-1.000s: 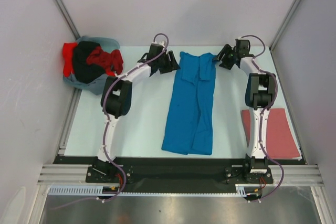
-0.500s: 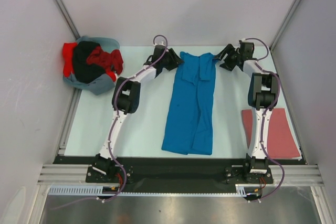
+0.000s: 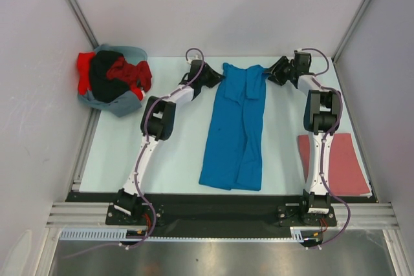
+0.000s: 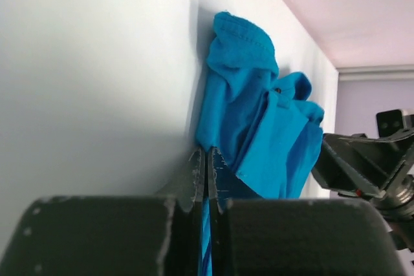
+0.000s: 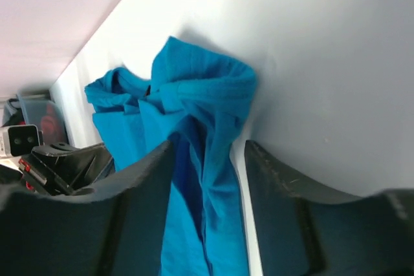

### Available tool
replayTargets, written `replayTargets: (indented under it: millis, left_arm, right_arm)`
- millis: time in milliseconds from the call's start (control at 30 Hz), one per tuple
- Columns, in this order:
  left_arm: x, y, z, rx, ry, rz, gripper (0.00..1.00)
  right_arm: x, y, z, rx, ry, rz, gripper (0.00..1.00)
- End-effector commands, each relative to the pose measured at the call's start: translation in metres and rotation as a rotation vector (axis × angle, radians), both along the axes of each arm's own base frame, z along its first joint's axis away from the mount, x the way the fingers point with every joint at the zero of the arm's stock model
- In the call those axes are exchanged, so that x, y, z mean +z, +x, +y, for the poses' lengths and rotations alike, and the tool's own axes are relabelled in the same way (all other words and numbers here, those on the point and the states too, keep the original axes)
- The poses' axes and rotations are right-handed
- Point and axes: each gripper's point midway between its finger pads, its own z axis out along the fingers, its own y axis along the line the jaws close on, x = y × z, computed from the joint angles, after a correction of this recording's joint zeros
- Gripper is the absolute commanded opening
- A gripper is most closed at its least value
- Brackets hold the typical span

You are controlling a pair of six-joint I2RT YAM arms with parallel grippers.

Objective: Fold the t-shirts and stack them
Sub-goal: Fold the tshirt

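A bright blue t-shirt [image 3: 234, 127] lies folded into a long strip down the middle of the table, its collar end at the far side. My left gripper [image 3: 218, 76] is at the strip's far left corner and is shut on the blue cloth [image 4: 259, 121], which is pinched between the closed fingertips [image 4: 207, 154]. My right gripper [image 3: 271, 74] is at the far right corner. Its jaws stand apart with bunched blue cloth [image 5: 194, 101] lying between the two fingers [image 5: 208, 152]. A dull pinkish-red t-shirt [image 3: 336, 163] lies folded flat at the near right.
A grey-blue bin of red and black t-shirts [image 3: 111, 80] sits at the far left corner. Walls close the table at the back and both sides. The black rail [image 3: 213, 208] with both arm bases runs along the near edge.
My left gripper has slid right to the blue t-shirt's far left corner and shut on it. The right gripper's jaws have narrowed a little around the far right corner.
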Motion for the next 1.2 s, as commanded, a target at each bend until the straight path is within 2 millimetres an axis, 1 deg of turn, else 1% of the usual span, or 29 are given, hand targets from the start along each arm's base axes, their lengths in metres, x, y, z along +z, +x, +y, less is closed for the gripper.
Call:
replayTargets:
  millis: [0,67,100,133,200,233,267,300,400,433,467,533,567,600,633,667,700,767,800,833,867,900,933,967,1000,1033,1100,1133,1167]
  left_arm:
    - [0.022,0.023,0.013,0.094,-0.054,-0.062,0.00]
    - [0.031,0.028,0.022,0.116,-0.052,-0.084,0.00]
    - [0.031,0.032,0.031,0.134,-0.046,-0.086,0.00]
    - [0.039,0.034,0.036,0.138,-0.041,-0.105,0.00]
    - [0.043,0.039,0.048,0.157,-0.028,-0.114,0.00]
    - [0.044,0.040,0.052,0.164,-0.016,-0.120,0.00]
    - [0.051,0.041,0.056,0.169,-0.013,-0.131,0.00]
    - [0.049,0.042,0.062,0.178,-0.005,-0.128,0.00]
    - [0.052,0.043,0.076,0.195,0.016,-0.132,0.01]
    - [0.052,0.044,0.077,0.194,0.020,-0.134,0.01]
    - [0.053,0.044,0.079,0.190,0.021,-0.135,0.00]
    - [0.050,0.043,0.080,0.179,0.032,-0.118,0.00]
    - [0.052,0.043,0.080,0.169,0.040,-0.113,0.09]
    - [0.062,0.045,0.079,0.157,0.044,-0.126,0.18]
    - [0.060,0.042,0.081,0.140,0.073,-0.115,0.23]
    - [0.065,0.039,0.081,0.127,0.086,-0.116,0.34]
    - [0.067,0.036,0.083,0.117,0.105,-0.109,0.38]
    - [0.084,0.025,0.088,0.080,0.174,-0.109,0.42]
    - [0.081,0.017,0.089,0.057,0.200,-0.098,0.44]
    - [0.106,0.008,0.092,0.032,0.238,-0.130,0.44]
    - [0.093,-0.005,0.096,0.014,0.266,-0.096,0.45]
    - [0.101,-0.014,0.099,0.000,0.282,-0.098,0.45]
    - [0.126,-0.026,0.102,-0.013,0.302,-0.128,0.45]
    - [0.114,-0.044,0.105,-0.037,0.319,-0.091,0.45]
    - [0.115,-0.056,0.105,-0.056,0.327,-0.085,0.45]
    - [0.117,-0.069,0.104,-0.084,0.330,-0.081,0.45]
    - [0.125,-0.105,0.100,-0.130,0.326,-0.068,0.45]
    - [0.131,-0.120,0.093,-0.168,0.311,-0.072,0.45]
    - [0.136,-0.143,0.090,-0.197,0.312,-0.077,0.45]
  right_arm:
    - [-0.030,0.005,-0.002,-0.035,-0.017,0.044,0.52]
    - [-0.030,0.009,0.001,-0.025,-0.005,0.039,0.42]
    - [-0.031,0.014,0.004,-0.013,0.003,0.030,0.41]
    - [-0.028,0.017,0.007,-0.005,0.006,0.017,0.38]
    - [-0.018,0.026,0.013,0.008,0.022,-0.017,0.28]
    - [-0.021,0.028,0.016,0.011,0.029,-0.018,0.24]
    - [-0.020,0.031,0.019,0.013,0.036,-0.031,0.22]
    - [-0.011,0.036,0.024,0.020,0.049,-0.053,0.22]
    - [-0.008,0.042,0.032,0.036,0.066,-0.078,0.22]
    - [0.000,0.046,0.035,0.041,0.072,-0.100,0.22]
    - [-0.004,0.047,0.036,0.041,0.075,-0.094,0.26]
    - [0.000,0.048,0.039,0.051,0.098,-0.096,0.36]
    - [0.001,0.047,0.040,0.055,0.103,-0.088,0.42]
    - [0.002,0.045,0.040,0.064,0.103,-0.085,0.46]
    - [0.004,0.043,0.041,0.069,0.103,-0.078,0.49]
    - [0.003,0.040,0.039,0.077,0.088,-0.064,0.55]
    - [0.014,0.039,0.037,0.081,0.077,-0.073,0.60]
    - [0.015,0.032,0.024,0.078,0.055,-0.035,0.64]
    - [0.027,0.028,0.021,0.085,0.049,-0.035,0.65]
    - [0.030,0.024,0.016,0.084,0.037,-0.017,0.65]
    - [0.017,0.010,0.007,0.087,0.012,0.046,0.65]
    - [0.037,0.003,0.005,0.092,-0.004,0.034,0.66]
    - [0.038,-0.007,0.003,0.097,-0.017,0.059,0.67]
    - [0.045,-0.015,0.001,0.096,-0.040,0.061,0.68]
    - [0.025,-0.036,0.001,0.113,-0.062,0.122,0.68]
    - [0.052,-0.046,0.000,0.111,-0.083,0.097,0.70]
    - [0.046,-0.075,0.001,0.112,-0.112,0.168,0.70]
    - [0.050,-0.104,0.006,0.132,-0.132,0.204,0.70]
    - [0.048,-0.117,0.004,0.122,-0.163,0.231,0.70]
